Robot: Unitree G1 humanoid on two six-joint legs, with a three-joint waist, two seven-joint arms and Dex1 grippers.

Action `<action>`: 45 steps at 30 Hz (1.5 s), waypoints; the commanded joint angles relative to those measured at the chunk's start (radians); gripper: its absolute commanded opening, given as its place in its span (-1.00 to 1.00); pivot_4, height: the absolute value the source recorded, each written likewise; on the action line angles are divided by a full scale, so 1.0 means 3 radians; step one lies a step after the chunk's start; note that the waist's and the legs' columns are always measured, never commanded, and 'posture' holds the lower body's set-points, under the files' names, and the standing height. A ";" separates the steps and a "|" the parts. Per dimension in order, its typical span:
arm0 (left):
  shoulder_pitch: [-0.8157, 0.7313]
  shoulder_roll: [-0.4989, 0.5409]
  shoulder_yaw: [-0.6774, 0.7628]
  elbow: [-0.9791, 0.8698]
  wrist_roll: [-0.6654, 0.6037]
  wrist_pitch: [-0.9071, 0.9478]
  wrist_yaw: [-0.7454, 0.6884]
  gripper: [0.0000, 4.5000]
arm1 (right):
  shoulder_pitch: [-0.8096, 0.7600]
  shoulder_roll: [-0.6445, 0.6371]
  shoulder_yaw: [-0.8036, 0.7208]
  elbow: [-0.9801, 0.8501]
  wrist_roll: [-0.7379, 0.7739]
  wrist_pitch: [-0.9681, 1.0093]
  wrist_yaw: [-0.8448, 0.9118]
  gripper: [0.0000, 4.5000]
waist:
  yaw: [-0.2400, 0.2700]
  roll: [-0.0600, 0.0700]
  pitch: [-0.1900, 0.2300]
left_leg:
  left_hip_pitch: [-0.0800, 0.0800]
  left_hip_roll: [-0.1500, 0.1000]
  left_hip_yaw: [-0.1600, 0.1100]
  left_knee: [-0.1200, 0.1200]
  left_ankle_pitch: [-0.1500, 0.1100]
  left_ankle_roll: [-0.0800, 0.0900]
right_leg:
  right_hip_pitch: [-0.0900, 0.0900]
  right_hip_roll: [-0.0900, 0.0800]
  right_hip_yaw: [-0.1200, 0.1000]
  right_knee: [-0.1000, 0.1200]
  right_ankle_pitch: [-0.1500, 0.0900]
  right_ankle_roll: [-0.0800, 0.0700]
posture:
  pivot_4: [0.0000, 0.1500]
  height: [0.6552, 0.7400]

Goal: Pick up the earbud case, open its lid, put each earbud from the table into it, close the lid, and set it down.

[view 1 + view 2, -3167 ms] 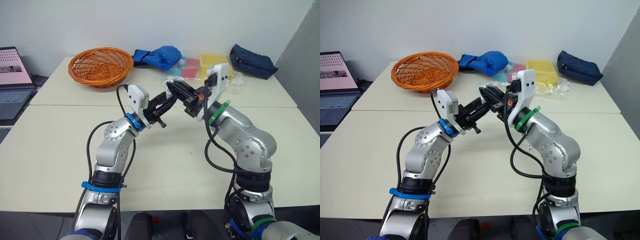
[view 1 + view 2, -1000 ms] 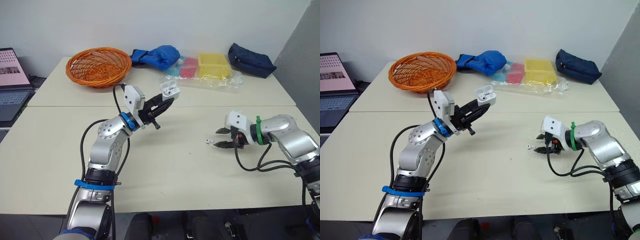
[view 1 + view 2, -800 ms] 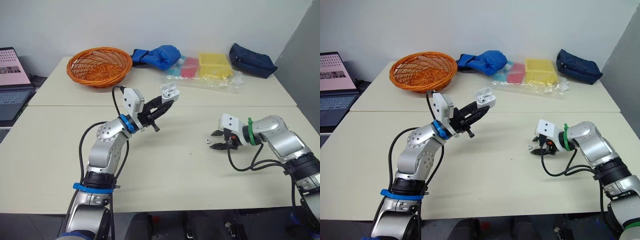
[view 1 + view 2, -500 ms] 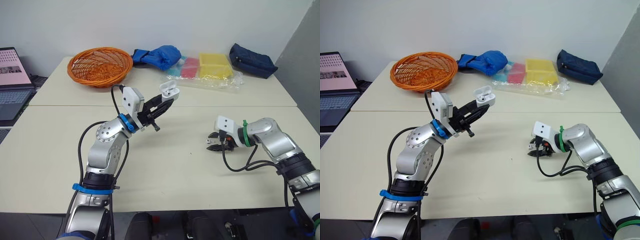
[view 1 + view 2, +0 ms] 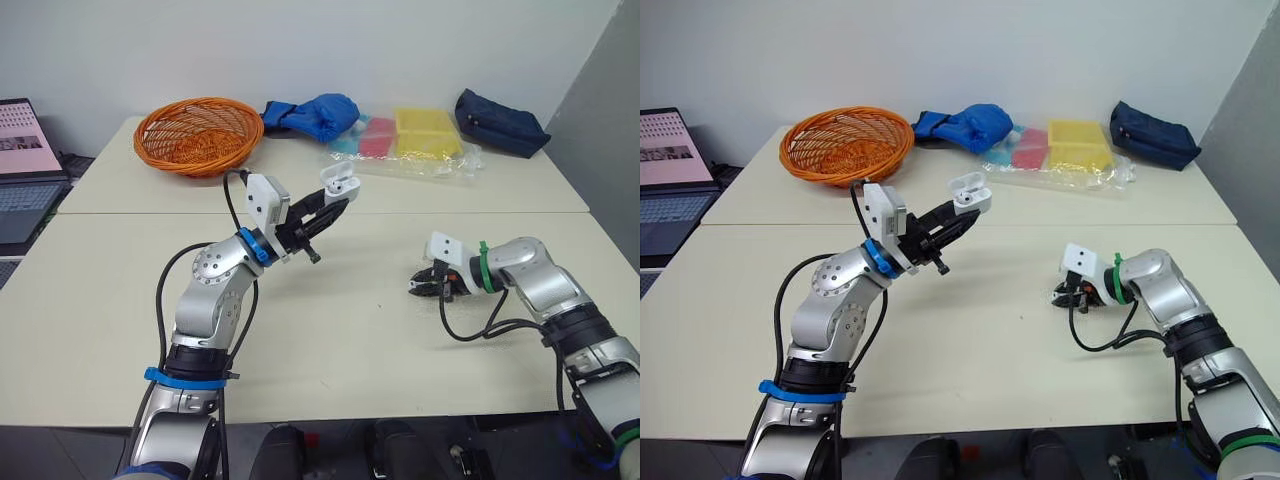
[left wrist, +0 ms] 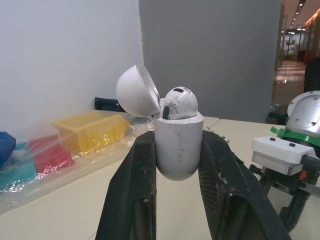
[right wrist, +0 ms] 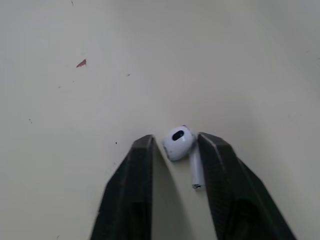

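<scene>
Orange basket [image 5: 200, 160] behind, left gripper [image 5: 333, 204] raised, pinching the open earbud case [image 6: 178, 150]; right gripper [image 5: 416, 287] low, spread astride the earbud [image 7: 179, 142].

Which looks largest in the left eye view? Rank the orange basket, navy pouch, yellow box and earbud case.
1. orange basket
2. navy pouch
3. yellow box
4. earbud case, smallest though held nearer the camera
</scene>
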 commanded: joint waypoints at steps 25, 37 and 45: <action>0.0146 -0.0086 -0.0044 -0.0279 -0.0075 0.0050 0.0083 -0.66 | 0.1655 -0.1942 -0.0910 -0.1333 0.0092 0.0224 0.0477 -0.81 | 0.0048 0.0003 0.0000 | 0.0004 -0.0001 0.0006 -0.0001 -0.0005 -0.0003 | 0.0001 -0.0005 0.0003 -0.0006 -0.0015 -0.0021 | 1.00 1.00; 0.0213 -0.0094 -0.0020 -0.0368 -0.0119 0.0108 0.0177 -0.66 | 0.1587 -0.1993 -0.0721 -0.0800 -0.0225 -0.0093 0.0574 -0.81 | 0.0009 0.0003 0.0000 | 0.0013 -0.0003 0.0007 -0.0005 -0.0005 -0.0003 | 0.0006 -0.0003 0.0007 -0.0003 -0.0012 -0.0014 | 1.00 1.00; 0.0184 -0.0082 -0.0028 -0.0394 -0.0142 0.0133 0.0220 -0.66 | 0.1444 -0.1776 -0.0639 -0.0535 -0.0284 -0.0137 0.0576 -0.81 | -0.0002 0.0000 0.0000 | 0.0021 -0.0003 0.0008 0.0002 -0.0004 -0.0003 | 0.0013 -0.0003 0.0010 -0.0001 -0.0014 -0.0020 | 1.00 1.00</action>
